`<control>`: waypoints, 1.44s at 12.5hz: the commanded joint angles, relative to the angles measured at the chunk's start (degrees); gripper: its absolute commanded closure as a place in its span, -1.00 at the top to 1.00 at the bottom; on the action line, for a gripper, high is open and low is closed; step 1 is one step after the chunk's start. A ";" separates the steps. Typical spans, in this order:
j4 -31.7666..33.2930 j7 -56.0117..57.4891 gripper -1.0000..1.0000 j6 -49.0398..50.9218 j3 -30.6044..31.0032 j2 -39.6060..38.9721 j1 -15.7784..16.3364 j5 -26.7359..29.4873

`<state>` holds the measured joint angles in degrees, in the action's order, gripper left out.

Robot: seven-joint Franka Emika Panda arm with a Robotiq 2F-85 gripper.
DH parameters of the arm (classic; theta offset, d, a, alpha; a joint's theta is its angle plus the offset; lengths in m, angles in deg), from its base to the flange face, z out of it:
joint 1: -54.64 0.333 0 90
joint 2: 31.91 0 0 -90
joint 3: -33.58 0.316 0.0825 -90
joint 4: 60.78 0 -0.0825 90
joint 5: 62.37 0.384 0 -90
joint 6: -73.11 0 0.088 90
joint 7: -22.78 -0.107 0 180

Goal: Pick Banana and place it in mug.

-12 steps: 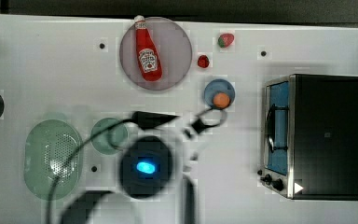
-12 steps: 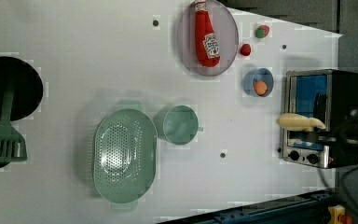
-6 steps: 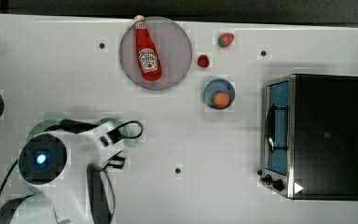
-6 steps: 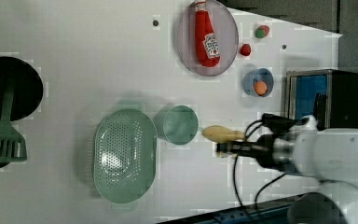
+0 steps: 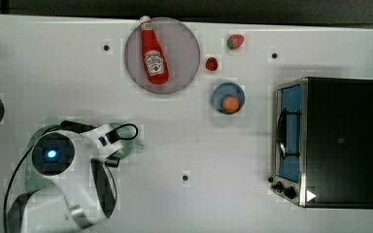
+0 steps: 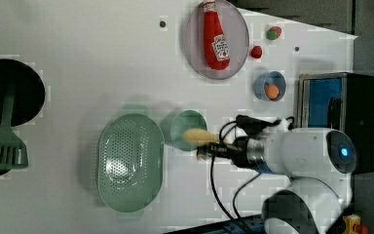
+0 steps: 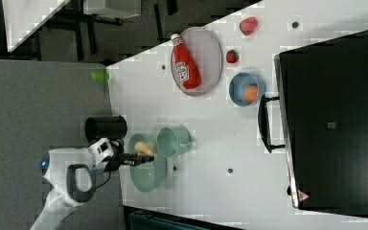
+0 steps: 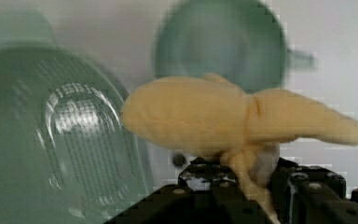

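- Gripper (image 6: pixel 205 147) partly closed, clamped on banana (image 6: pixel 195 136); wrist view shows banana (image 8: pixel 223 122) pinched from beneath, lying level across the jaws.
- Carry step in hand: banana aloft in the left view, its tip over the rim of mug (image 6: pixel 184 128), body reaching to mug's 4 o'clock.
- In the right view, banana (image 7: pixel 144 146) lies at 9 o'clock of mug (image 7: pixel 168 142), seen over basket (image 7: pixel 148 179).
- Next move, by judgement: shift banana squarely over mug's mouth, lower, then release; long soft piece may catch on the rim.
- Changed since half a second ago: in the left view banana was beside mug at 4 o'clock, clear of the rim; now overlaps it.
- Farther off, from 1 to 3 o'clock of mug in the left view: bottle (image 6: pixel 215 36) on plate (image 6: pixel 238 29), dish (image 6: pixel 262 86) with ball (image 6: pixel 272 92), oven (image 6: pixel 359 112).
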<state>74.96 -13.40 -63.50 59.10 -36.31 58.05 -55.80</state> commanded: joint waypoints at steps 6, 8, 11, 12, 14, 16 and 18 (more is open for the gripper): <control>-0.92 -11.26 0.65 -10.07 -0.54 -6.32 -1.81 0.58; -0.96 -11.32 0.99 -8.30 -0.37 -3.60 -1.79 0.59; -1.33 -11.33 1.00 -6.10 -0.94 3.06 -1.92 0.84; -1.47 -11.33 1.00 -4.33 -1.71 6.18 -2.02 0.90; -2.68 -11.32 1.00 1.86 -4.58 13.09 -2.37 0.90; -5.29 -11.05 1.00 12.55 -8.95 19.56 -2.58 0.90; -9.22 -10.76 1.00 24.30 -14.04 24.15 -2.73 0.86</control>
<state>68.36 -22.72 -39.97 48.52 -14.55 57.17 -53.90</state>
